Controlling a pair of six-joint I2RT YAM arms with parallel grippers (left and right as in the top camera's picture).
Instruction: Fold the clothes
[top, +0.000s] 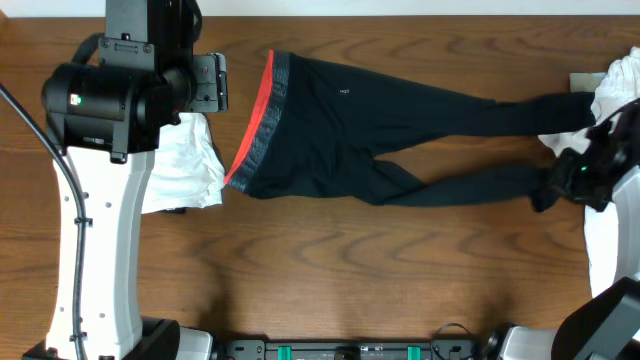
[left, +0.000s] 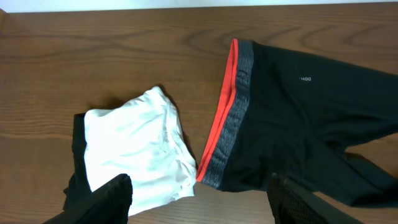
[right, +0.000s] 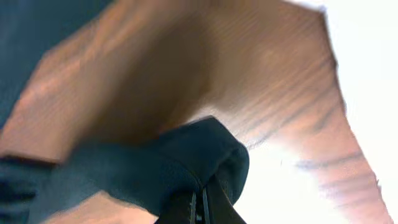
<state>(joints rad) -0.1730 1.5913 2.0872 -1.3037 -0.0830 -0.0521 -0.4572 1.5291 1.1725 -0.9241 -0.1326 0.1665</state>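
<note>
Overhead: a crumpled soft white garment (top: 185, 165) lies at the left of the dark wood-grain table (top: 330, 270). The long black trousers with grey-and-red elastic waistband (top: 380, 110) are spread flat mid-table. The left gripper (left: 199, 183) is part open. The right gripper (right: 200, 202), blurred, apparently pinches a trouser cuff.

Trousers (top: 400, 120): plain black, with a tiny white logo print (left: 305, 79) near the top. Waistband (left: 231, 118): mottled grey band, red-orange stripe along its outer edge. Folded garment (left: 140, 149) beside it: plain white, with the edge of a black garment (left: 78, 158) showing under it. More white cloth (top: 618, 85) at the right edge of overhead. Worktop (top: 350, 270): mid-brown wood grain, darker streaks. Left arm (top: 95, 250): white shell, black joint housing, small green light (top: 75, 100). Left end effector (left: 202, 198) fingers (left: 115, 196): black. Right end effector (right: 200, 208): black; the cloth at it reads dark blue-black in right wrist view.
</note>
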